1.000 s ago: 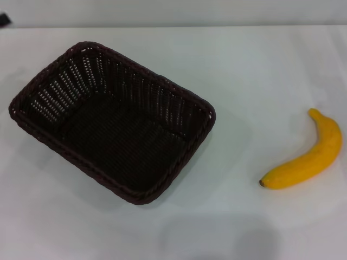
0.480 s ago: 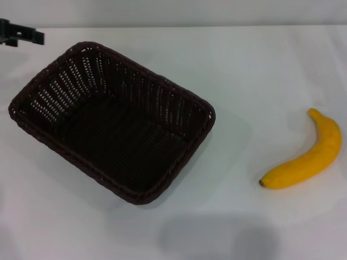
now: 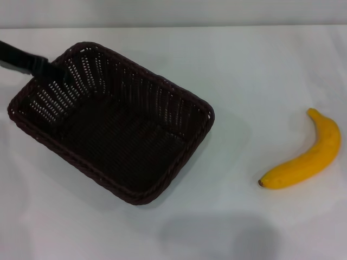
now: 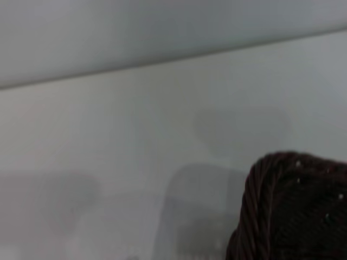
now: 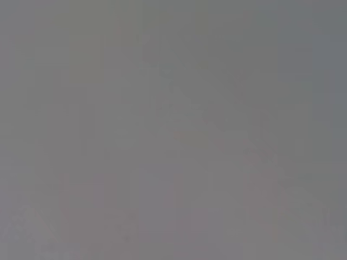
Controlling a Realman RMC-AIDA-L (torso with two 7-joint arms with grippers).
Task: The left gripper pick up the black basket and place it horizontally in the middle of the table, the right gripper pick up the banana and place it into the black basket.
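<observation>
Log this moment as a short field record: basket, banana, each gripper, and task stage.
basket: black basket sits empty on the table, left of centre, turned at an angle to the table edge
banana: banana lies on the table to the right, apart from the basket
left gripper: left gripper is at the basket's far-left corner, over the rim
right gripper: not in view
task stage: basket not yet lifted or set horizontal; banana untouched
</observation>
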